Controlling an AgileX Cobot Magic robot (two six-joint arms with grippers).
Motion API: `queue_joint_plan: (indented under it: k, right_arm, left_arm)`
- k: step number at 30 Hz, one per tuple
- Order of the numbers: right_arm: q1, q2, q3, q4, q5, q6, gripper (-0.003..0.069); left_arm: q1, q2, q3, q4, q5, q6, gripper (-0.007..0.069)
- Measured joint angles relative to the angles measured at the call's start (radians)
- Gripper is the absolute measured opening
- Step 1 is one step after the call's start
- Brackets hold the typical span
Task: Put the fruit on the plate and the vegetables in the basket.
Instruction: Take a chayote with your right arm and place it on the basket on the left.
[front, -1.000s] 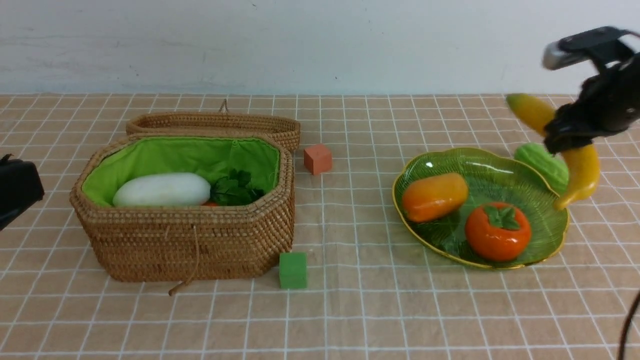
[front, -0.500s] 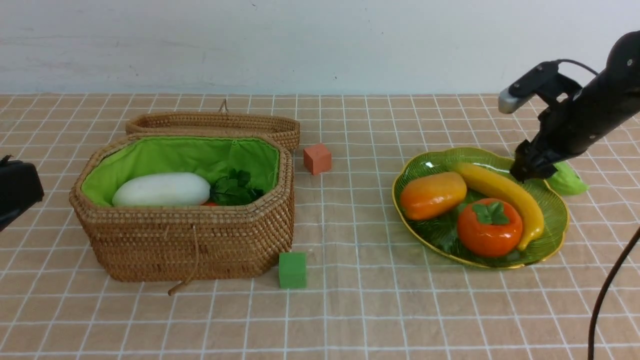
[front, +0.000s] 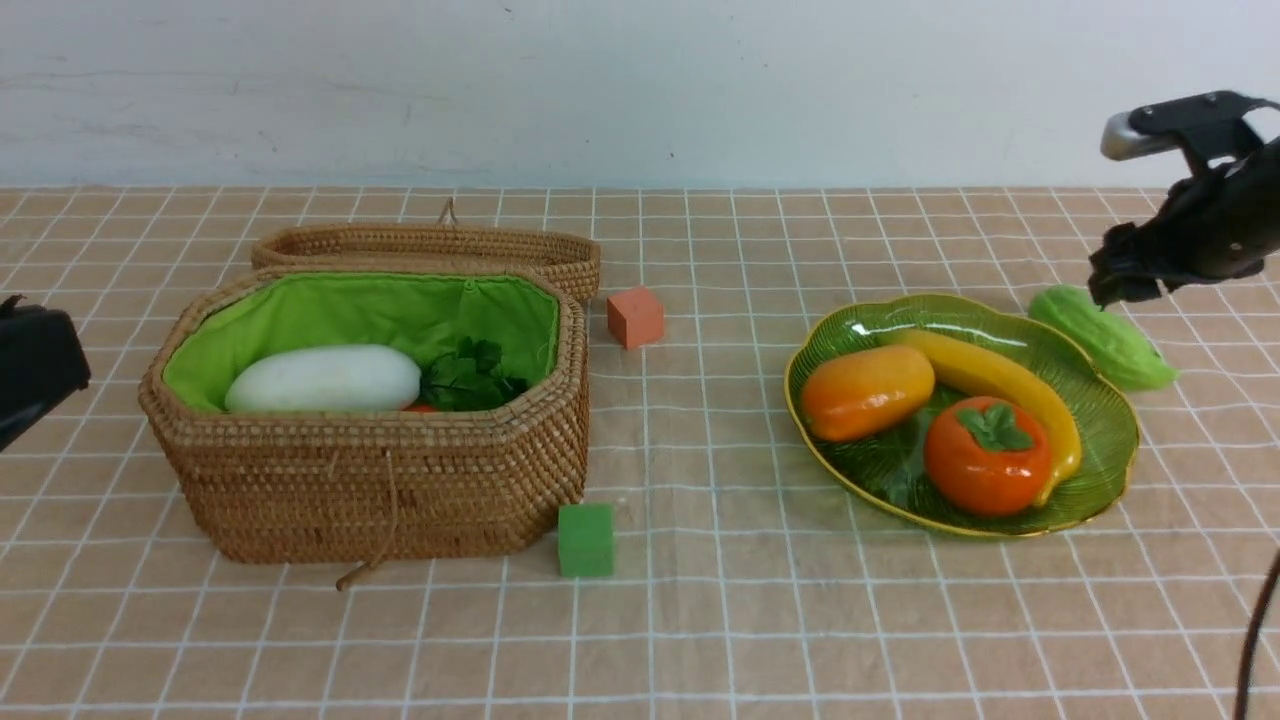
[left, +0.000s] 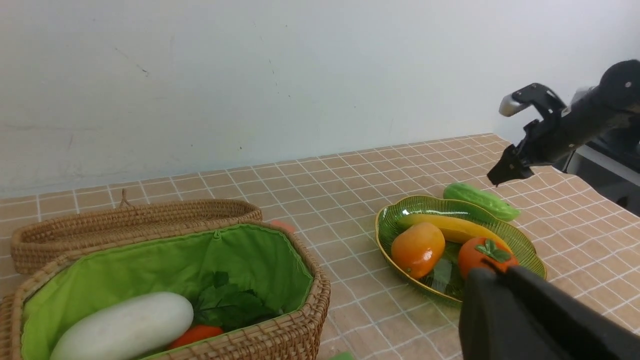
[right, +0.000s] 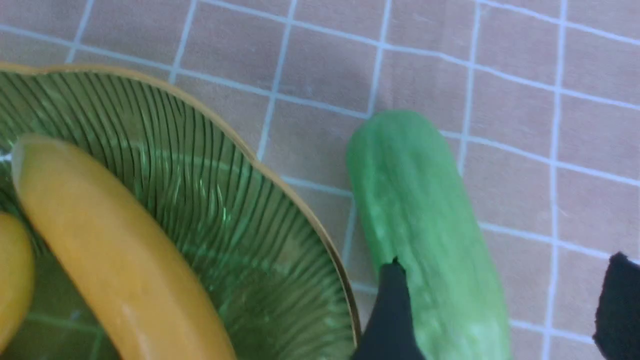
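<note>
The green glass plate (front: 870, 320) holds the fruit: a mango (front: 866, 392), a persimmon (front: 987, 455) and a banana (front: 1000, 385). A pale green gourd (front: 1103, 337) lies on the cloth just behind the plate's right side. My right gripper (front: 1125, 285) hangs open above the gourd, holding nothing; in the right wrist view its gripper (right: 505, 262) straddles the gourd (right: 425, 225) beside the plate's rim (right: 300, 200). The wicker basket (front: 370, 480) holds a white radish (front: 323, 379) and a carrot with leaves (front: 470, 375). My left gripper (left: 492, 272) is shut and empty, left of the basket.
The basket's lid (front: 430, 245) lies open behind it. An orange foam cube (front: 635, 317) sits between basket and plate. A green foam cube (front: 585, 540) sits at the basket's front right corner. A pale wall bounds the table's far edge.
A second ago my right gripper held the banana over the plate's right edge. The banana now lies in the plate; the gripper has opened and drawn back up to the right, over the gourd.
</note>
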Motion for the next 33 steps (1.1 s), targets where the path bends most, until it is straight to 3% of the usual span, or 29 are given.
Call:
queue_joint_plan:
  k: [8,21,25,28,33]
  right_arm:
    - [0.001,0.219,-0.251,0.077,0.049,0.041,0.0549]
    - [-0.026,0.278,-0.282,0.076,0.054,0.083,0.0547]
    - [-0.035,0.279,-0.283,0.073,0.058,0.086,0.0507]
    - [-0.037,0.280,-0.284,0.072,0.072,0.086,0.0416]
    - [-0.037,0.246,-0.286,0.049,0.171,0.102,0.0416]
  left_arm:
    - [0.000,0.000,0.000,0.000,0.000,0.000,0.0022]
    - [0.000,0.000,0.000,-0.001,0.000,-0.001,0.0022]
    - [0.000,0.000,0.000,-0.001,0.000,-0.001,0.0022]
    - [0.000,0.009,0.000,-0.001,0.002,-0.001,0.0022]
    - [0.000,0.046,0.000,-0.027,0.042,-0.001,0.0022]
